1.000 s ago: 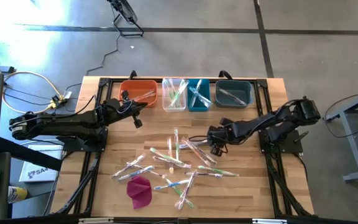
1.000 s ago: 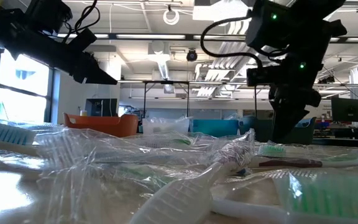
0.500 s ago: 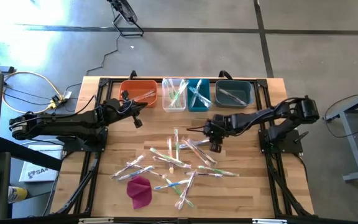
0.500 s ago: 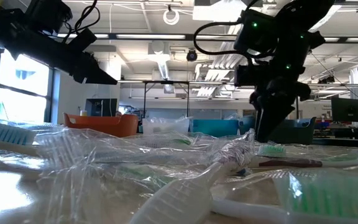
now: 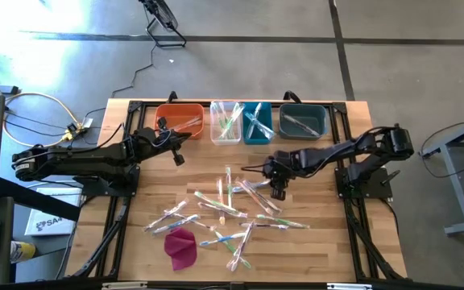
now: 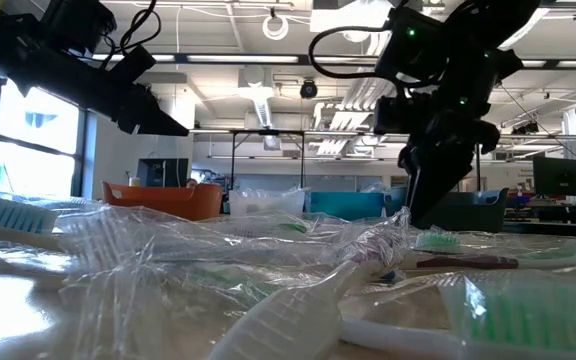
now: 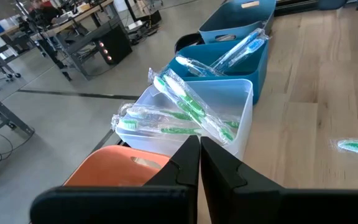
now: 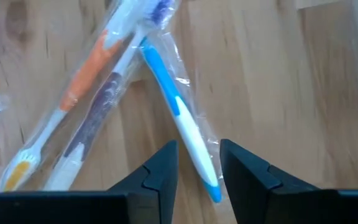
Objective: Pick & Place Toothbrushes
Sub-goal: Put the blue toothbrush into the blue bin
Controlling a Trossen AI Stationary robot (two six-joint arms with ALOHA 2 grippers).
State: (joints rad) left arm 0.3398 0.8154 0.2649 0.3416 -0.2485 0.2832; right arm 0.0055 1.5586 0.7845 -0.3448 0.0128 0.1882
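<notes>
- Near the middle of the high frame, the right pincer (image 5: 277,192) hangs over the upper right edge of the scattered toothbrushes (image 5: 224,211), its fingers (image 8: 160,171) spread apart with nothing between them.
- Just ahead of those fingers in the right wrist view lies a wrapped blue-and-white toothbrush (image 8: 180,118), beside an orange-handled toothbrush (image 8: 73,99) and a dark-handled one.
- At centre left of the high frame, the left pincer (image 5: 178,159) waits by the orange bin (image 5: 180,118), fingers pressed together, holding nothing.
- Along the table's (image 5: 147,193) upper edge stand the orange bin, a clear bin (image 5: 225,122), a bright blue bin (image 5: 258,122) and a dark blue bin (image 5: 303,121), each holding wrapped toothbrushes.
- Lower left in the pile lies a magenta cloth (image 5: 181,247).
</notes>
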